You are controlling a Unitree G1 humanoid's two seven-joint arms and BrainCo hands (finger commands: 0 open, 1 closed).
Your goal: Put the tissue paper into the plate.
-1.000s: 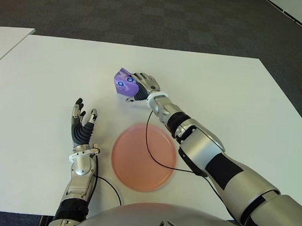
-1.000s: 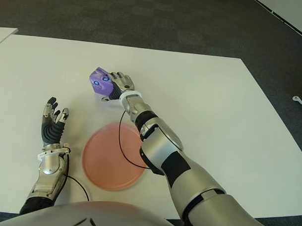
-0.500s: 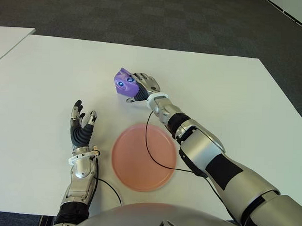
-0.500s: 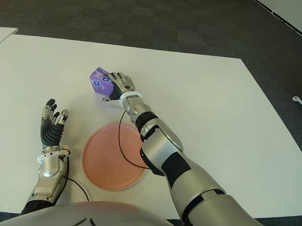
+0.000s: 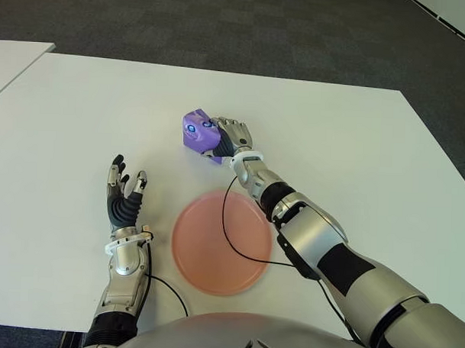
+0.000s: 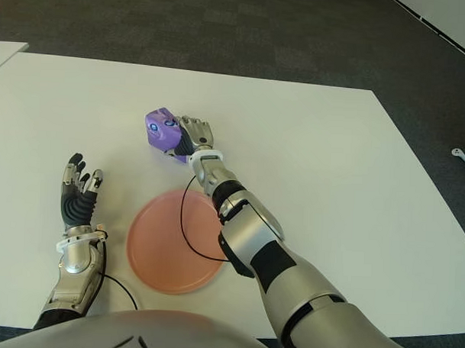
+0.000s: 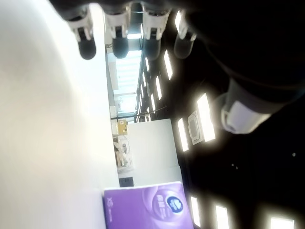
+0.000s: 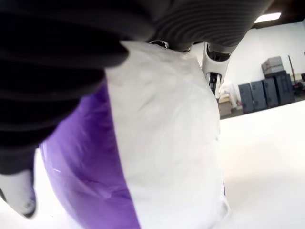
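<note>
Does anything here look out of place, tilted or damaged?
Nothing looks damaged or spilled. The purple plastic-wrapped tissue pack is tilted on one corner only because the right robot hand grips it, beyond the round pink plate. The plate is empty. The left robot hand is open, left of the plate.

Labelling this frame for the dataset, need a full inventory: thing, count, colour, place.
tissue pack: 1, purple with a white band, held in the right hand, beyond the plate and not over it
plate: 1, pink-orange, round, nothing in it, on the table near the robot's torso, between the two arms
table: 1, white, under everything
second table: 1, white, only a corner shows at the far left
floor: dark grey carpet beyond the table
cable: 1, black, runs from the right arm across the plate
right hand: 1, silver and black, fingers closed around the tissue pack
left hand: 1, silver and black, fingers spread, holding nothing, left of the plate
</note>
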